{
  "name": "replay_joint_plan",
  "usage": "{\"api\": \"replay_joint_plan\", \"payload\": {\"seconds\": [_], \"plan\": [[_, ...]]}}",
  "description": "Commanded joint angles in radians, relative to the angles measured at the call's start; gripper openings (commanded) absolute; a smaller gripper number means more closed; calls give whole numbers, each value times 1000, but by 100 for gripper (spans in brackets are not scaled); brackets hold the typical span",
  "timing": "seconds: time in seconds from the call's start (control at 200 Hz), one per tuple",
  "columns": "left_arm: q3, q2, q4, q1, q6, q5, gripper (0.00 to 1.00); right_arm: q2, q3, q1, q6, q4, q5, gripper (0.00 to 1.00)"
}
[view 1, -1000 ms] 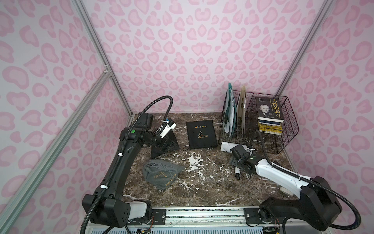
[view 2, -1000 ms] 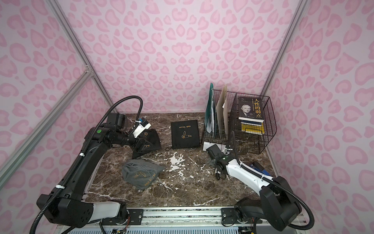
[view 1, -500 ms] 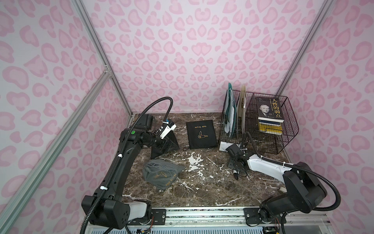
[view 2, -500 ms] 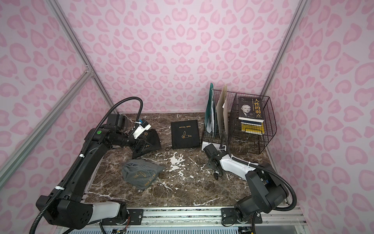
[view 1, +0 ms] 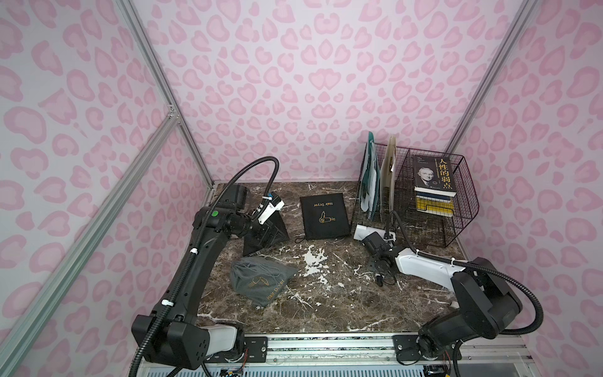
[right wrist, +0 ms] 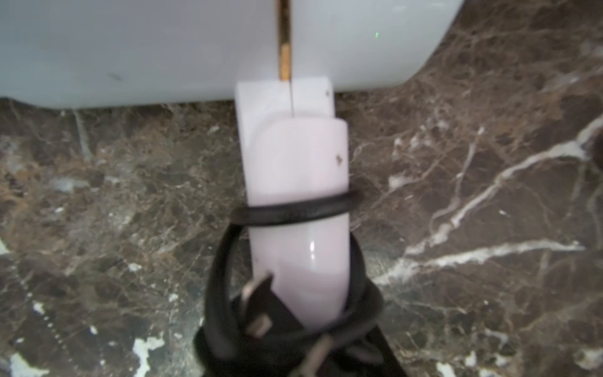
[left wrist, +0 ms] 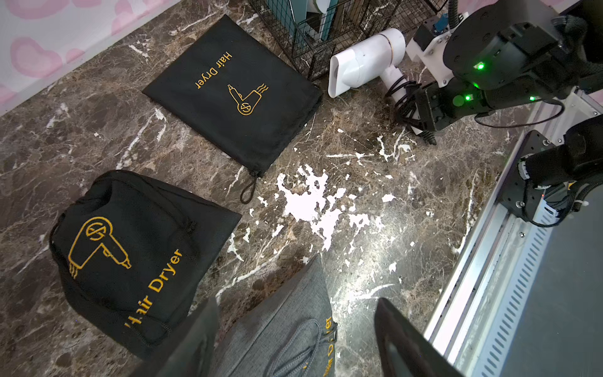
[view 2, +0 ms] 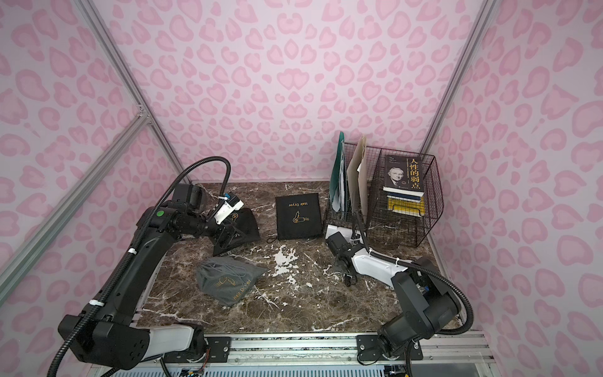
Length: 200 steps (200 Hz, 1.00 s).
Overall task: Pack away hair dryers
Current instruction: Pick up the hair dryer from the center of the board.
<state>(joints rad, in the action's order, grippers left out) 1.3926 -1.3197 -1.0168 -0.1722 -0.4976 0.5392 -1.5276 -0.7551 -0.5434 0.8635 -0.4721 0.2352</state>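
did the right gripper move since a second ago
Yes. In both top views the right gripper has come down onto the white hair dryer lying at the wire basket's front corner.

On the tabletop (view 2: 326,310) a flat black pouch (view 2: 298,217) lay near the back and a grey pouch (view 2: 228,282) nearer the front. The left claw (view 2: 223,240) hung by a bulging black pouch (view 2: 244,223). The right claw (view 2: 344,262) sat at a white dryer (view 2: 337,233) just beside the wire basket (view 2: 432,202), which held a book (view 2: 404,173). Its grip could not be judged.
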Motion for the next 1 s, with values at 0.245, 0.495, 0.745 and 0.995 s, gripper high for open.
{"api": "replay_joint_plan", "payload": {"seconds": [0.245, 0.495, 0.745, 0.995], "plan": [[100, 3, -28, -1, 16, 54, 77, 32, 0, -94, -85, 14, -41, 9], [165, 4, -75, -1, 28, 65, 78, 69, -44, -231, -118, 24, -31, 4], [309, -28, -158, -2, -2, 67, 84, 70, -162, -435, -225, 63, 144, 2], [430, -60, -226, -3, -7, 74, 96, 62, -267, -620, -299, 75, 391, 1]]}}
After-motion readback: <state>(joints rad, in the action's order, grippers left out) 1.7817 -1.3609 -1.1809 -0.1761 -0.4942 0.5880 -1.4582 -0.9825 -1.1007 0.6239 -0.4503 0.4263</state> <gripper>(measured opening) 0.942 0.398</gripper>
